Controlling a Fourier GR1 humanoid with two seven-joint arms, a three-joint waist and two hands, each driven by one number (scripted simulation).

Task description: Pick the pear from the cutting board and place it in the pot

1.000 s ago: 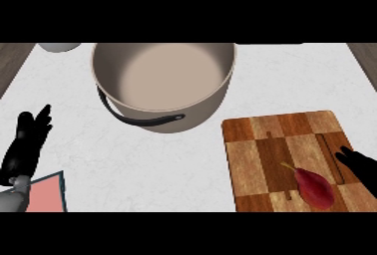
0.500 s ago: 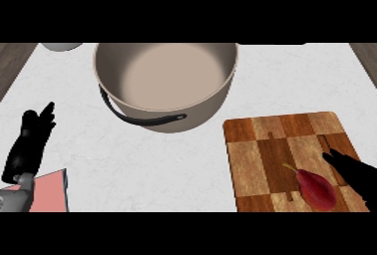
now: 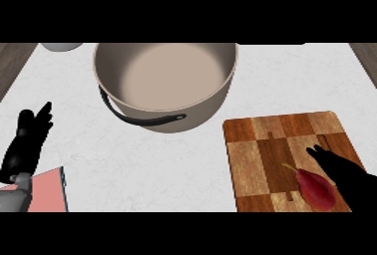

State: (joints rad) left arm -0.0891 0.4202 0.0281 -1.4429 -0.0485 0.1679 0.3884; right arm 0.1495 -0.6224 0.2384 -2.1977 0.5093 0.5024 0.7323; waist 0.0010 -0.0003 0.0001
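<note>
Head view, looking steeply down: the pear (image 3: 316, 188), dark red with a thin stalk pointing toward ten o'clock, lies on the wooden cutting board (image 3: 265, 149) at about four o'clock from the middle of the counter, near the board's lower right corner. The right hand (image 3: 346, 172) comes in from the five o'clock edge and sits just beside the pear on its right, fingers straight and spread rather than curled, holding nothing; whether a finger already touches the fruit cannot be told, since hand and pear overlap at the edge of the view. That placement looks like a side approach, so the fingers can close across the pear's thicker body rather than its tapered neck. The pot (image 3: 165, 79), wide and beige with a dark handle at its six o'clock rim, stands at twelve o'clock, well apart from the board, its mouth open and nothing visible inside, so the pear can go in from above once lifted. The left hand (image 3: 29, 142) rests at nine o'clock, fingers up and relaxed, clear of the route between board and pot. A pink object (image 3: 44, 191) lies at the seven o'clock corner, and a pale round thing (image 3: 60, 46) peeks in at eleven o'clock; neither matters here. In my judgement the grasp is not yet made, and the lift and carry toward eleven o'clock remain.
</note>
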